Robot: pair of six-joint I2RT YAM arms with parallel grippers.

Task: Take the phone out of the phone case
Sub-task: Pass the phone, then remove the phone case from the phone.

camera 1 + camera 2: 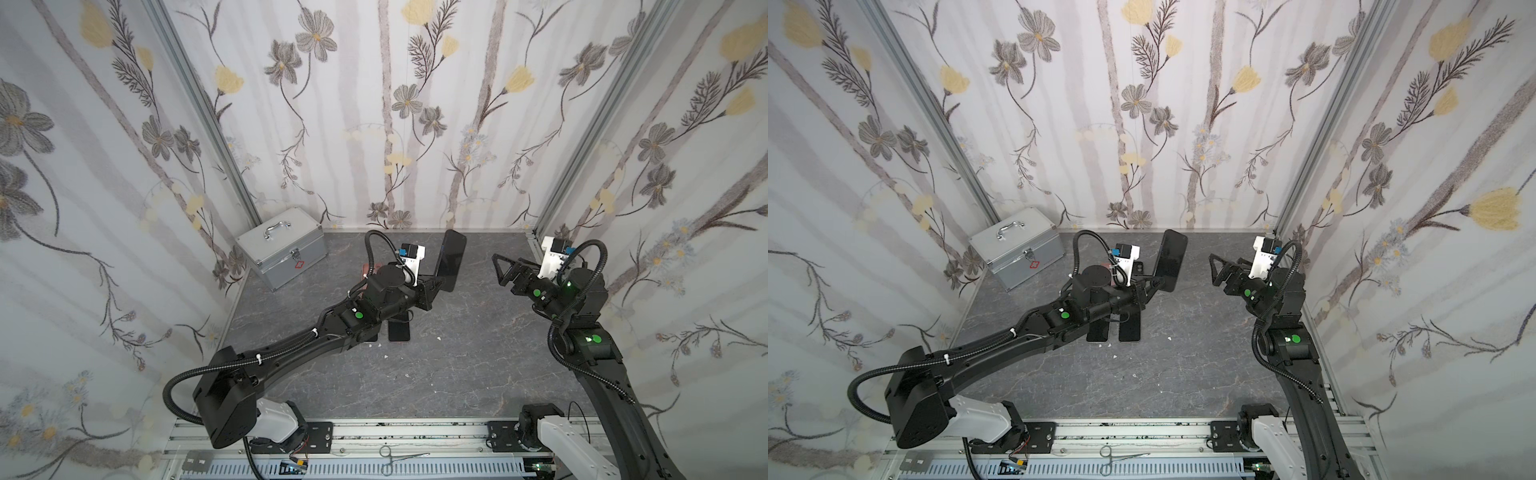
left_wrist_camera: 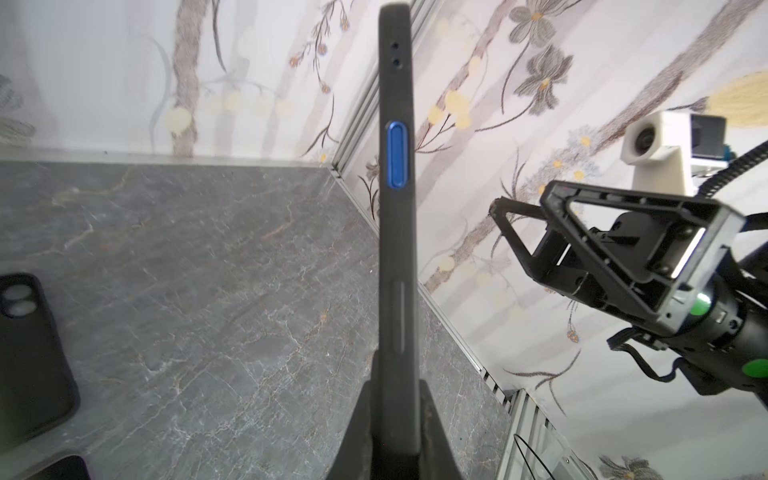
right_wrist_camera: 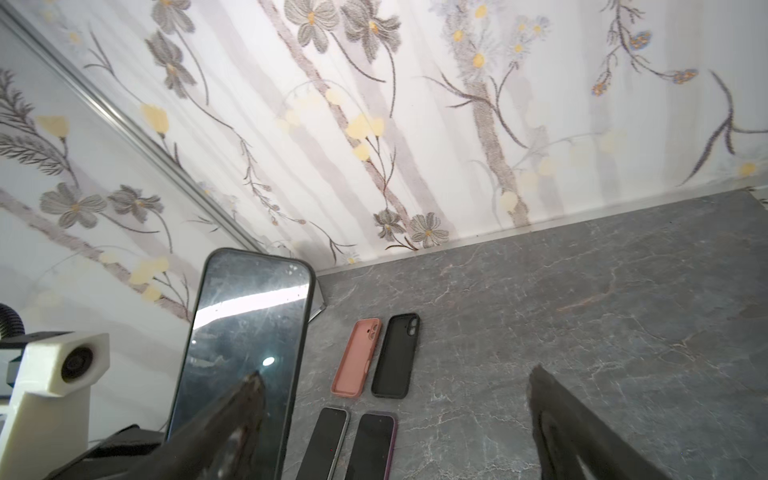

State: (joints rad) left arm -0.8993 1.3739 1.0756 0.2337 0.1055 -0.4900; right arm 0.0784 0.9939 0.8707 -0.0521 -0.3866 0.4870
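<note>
- One phone sits inside its black case, clamped upright by the left gripper.
- Right gripper gapes empty nearby; removal is not yet started.

Bright, even light; glare streaks the phone (close foreground blurred, perhaps defocus).

Your grey table holds a silver box in its far left corner; mid-table lie a pink case, a black case, a phone and a purple-edged phone.
</note>
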